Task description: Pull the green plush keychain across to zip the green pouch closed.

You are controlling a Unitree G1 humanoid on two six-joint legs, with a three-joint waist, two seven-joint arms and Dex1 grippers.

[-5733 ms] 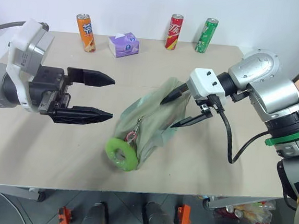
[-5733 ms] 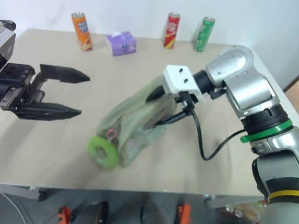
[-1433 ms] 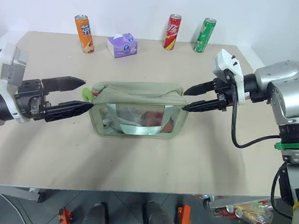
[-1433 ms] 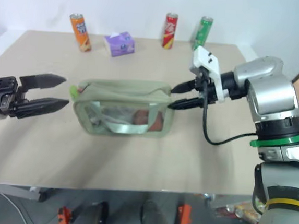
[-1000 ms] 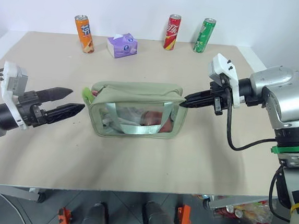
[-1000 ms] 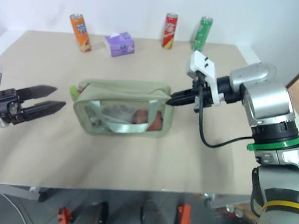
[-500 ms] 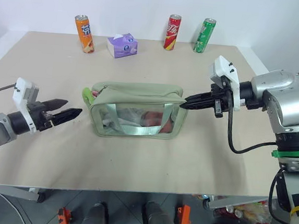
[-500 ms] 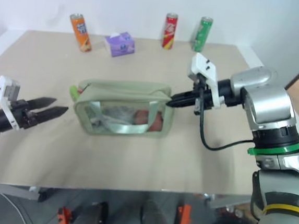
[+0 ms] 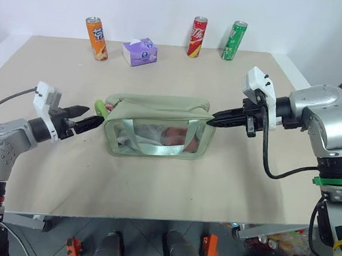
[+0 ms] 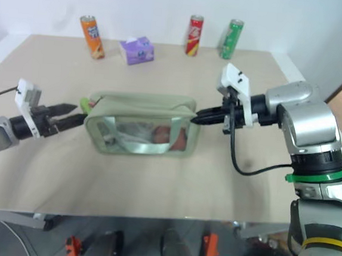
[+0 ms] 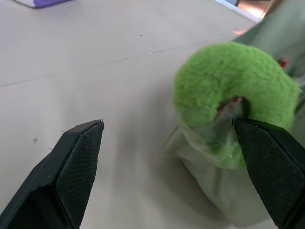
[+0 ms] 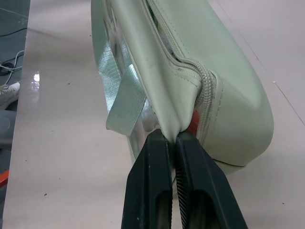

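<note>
The green pouch (image 9: 156, 124) lies on its side mid-table, clear window facing me, with its zipper (image 12: 183, 59) along the top. At its left end sits the green plush keychain (image 9: 101, 107), a fuzzy lime ring (image 11: 224, 81). My left gripper (image 9: 88, 116) is level and open just left of the ring. In the left wrist view the ring lies just past the fingertips (image 11: 257, 138), close to one of them and not gripped. My right gripper (image 12: 172, 138) is shut on the fabric edge at the pouch's right end (image 9: 212, 118).
Along the table's far edge stand an orange can (image 9: 97, 37), a purple tissue pack (image 9: 140, 51), a red can (image 9: 199, 36) and a green can (image 9: 235, 40). Bare tabletop (image 9: 154, 180) stretches from the pouch to the front edge.
My left gripper has moved right toward the pouch's left end and now sits at the plush keychain. The right gripper has stayed shut on the pouch's right end.
</note>
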